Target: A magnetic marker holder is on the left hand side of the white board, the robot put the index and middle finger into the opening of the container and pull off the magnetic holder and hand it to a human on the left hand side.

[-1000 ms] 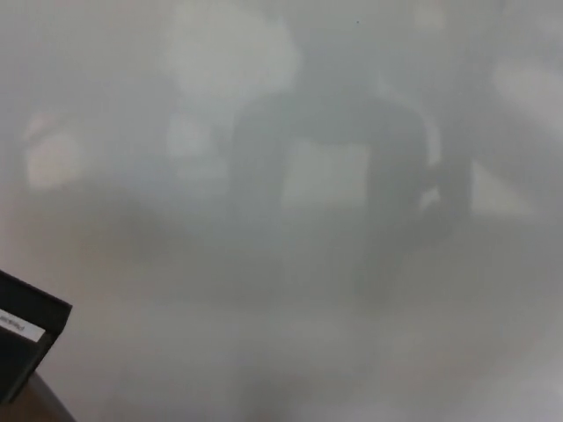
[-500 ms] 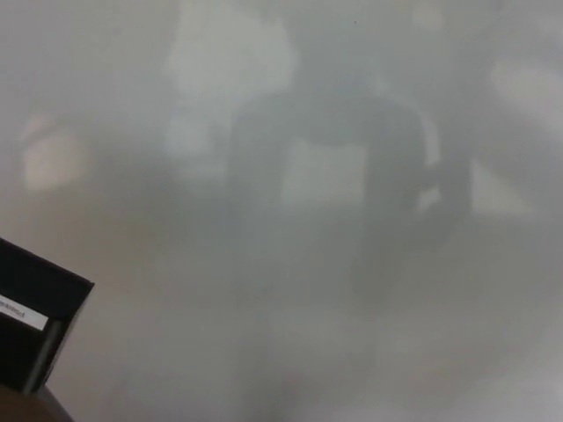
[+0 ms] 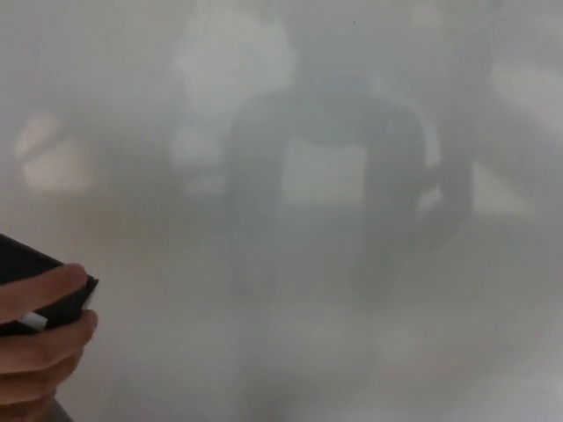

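The black magnetic marker holder (image 3: 35, 286) shows at the lower left edge of the head view, in front of the whiteboard (image 3: 308, 132). A person's hand (image 3: 40, 338) wraps its fingers over the holder's lower side and covers most of it, but part of the white label still shows. Neither of my hands shows in this view.
The glossy whiteboard fills the picture and carries a dim reflection of a dark figure (image 3: 334, 167) at its centre, with pale blurred patches around it.
The black holder rose a little at the lower left. A person's hand has come in from the bottom left and closed its fingers over the holder.
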